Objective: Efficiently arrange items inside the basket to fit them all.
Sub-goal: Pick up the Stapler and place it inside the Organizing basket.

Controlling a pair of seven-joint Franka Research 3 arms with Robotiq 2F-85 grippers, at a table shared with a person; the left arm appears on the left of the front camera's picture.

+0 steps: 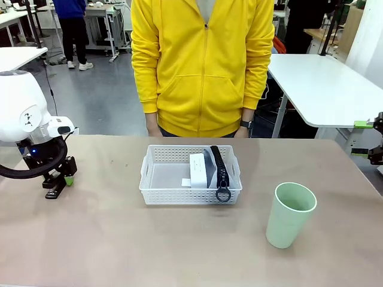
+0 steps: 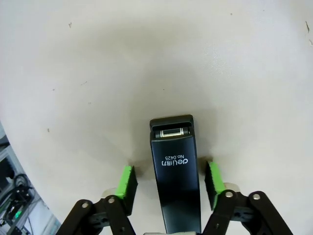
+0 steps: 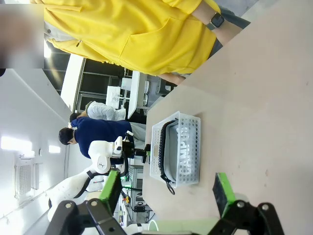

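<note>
Table [image 1: 119,245]: I read open room along its near edge | basket [image 1: 190,195] centred, left half free, grey pouch [image 1: 219,168] and white box [image 1: 197,170] on edge at its right end | cup [image 1: 289,216] upright toward near right corner | stapler [image 2: 173,147] by left edge | left gripper [image 2: 169,176] astride it, slim gaps | right gripper [image 3: 167,188] wide, empty

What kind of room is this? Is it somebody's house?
Probably not a house. It looks like a robot lab or workshop. A white robot arm works at the table, another white worktable stands behind it, and a bench with equipment sits at the back.
</note>
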